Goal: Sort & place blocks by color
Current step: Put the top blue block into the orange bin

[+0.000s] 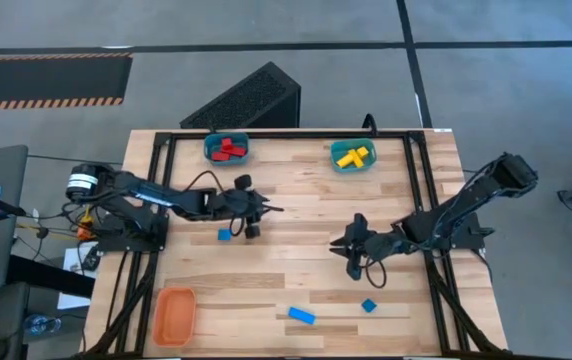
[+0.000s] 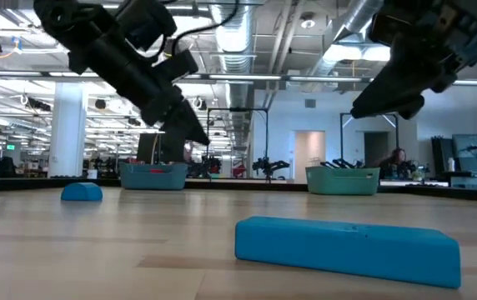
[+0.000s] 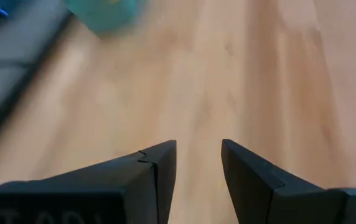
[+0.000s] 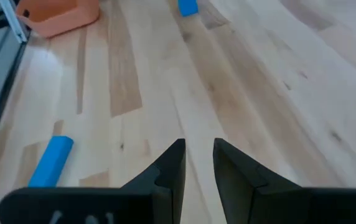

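Three blue blocks lie flat on the table: a small cube [image 1: 224, 235] [image 4: 187, 7] just near-left of my left gripper [image 1: 256, 215], a bar [image 1: 301, 316] [image 4: 50, 160] [image 2: 347, 246] and another cube [image 1: 368, 306] by the near edge. Red blocks [image 1: 228, 149] fill the far-left teal bin [image 1: 209, 150]. Yellow blocks [image 1: 352, 155] sit in the far-right teal bin [image 1: 336, 165]. My left gripper [image 3: 198, 163] is open above bare wood. My right gripper [image 1: 351, 247] [image 4: 198, 160] hovers mid-table, open by a narrow gap and holding nothing.
An orange bin [image 1: 175, 313] [image 4: 56, 14] stands at the near-left corner. A black frame [image 1: 156, 140] runs along the table's far and side edges. Bare wood lies between the two grippers. A dark speaker-like box [image 1: 251, 100] sits beyond the far edge.
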You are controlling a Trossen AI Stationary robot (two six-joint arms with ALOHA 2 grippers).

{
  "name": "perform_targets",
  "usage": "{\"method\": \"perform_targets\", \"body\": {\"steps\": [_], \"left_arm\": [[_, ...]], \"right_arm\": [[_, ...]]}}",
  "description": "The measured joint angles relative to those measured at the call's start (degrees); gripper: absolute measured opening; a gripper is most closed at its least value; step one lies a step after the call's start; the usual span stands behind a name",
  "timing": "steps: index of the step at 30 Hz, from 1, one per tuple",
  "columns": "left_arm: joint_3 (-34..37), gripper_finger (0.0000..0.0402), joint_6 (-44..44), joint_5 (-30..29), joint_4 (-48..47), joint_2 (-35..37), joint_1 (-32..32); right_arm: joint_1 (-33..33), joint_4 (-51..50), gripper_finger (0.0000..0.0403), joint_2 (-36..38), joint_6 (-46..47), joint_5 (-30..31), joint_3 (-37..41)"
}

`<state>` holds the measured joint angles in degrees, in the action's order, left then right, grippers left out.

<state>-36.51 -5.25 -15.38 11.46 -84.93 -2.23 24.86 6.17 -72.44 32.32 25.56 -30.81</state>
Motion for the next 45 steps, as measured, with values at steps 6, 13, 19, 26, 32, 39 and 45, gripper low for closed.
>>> {"method": "perform_targets", "body": {"steps": [6,13,19,26,32,39,45], "left_arm": [[-6.5,0.0116,6.6,16.4,-29.5,0.0,-0.2],[-9.9,0.0116,13.1,15.3,-52.7,0.7,4.9],[-9.9,0.0144,13.1,10.3,-56.9,1.0,5.9],[-7.1,0.0215,6.3,10.5,-53.5,0.9,5.7],[-1.3,0.0237,3.8,8.2,-49.0,1.2,4.4],[-0.3,0.0161,3.7,9.6,-47.1,1.4,4.2],[-0.8,0.0099,2.3,10.7,-47.1,1.6,4.1]], "right_arm": [[-0.9,0.1,0.0103,0.0,-3.9,0.0,0.0],[-0.9,7.5,0.0103,-3.0,-2.2,4.5,0.0],[2.7,25.6,0.0103,-13.0,-3.8,6.2,0.1],[5.6,30.0,0.0103,-20.1,-3.9,6.0,-4.1],[5.9,29.4,0.0103,-20.7,-4.8,6.0,-6.6],[5.6,29.3,0.0103,-20.7,-5.4,6.0,-6.7],[4.6,28.5,0.0103,-20.7,-5.4,6.0,-6.7]]}}
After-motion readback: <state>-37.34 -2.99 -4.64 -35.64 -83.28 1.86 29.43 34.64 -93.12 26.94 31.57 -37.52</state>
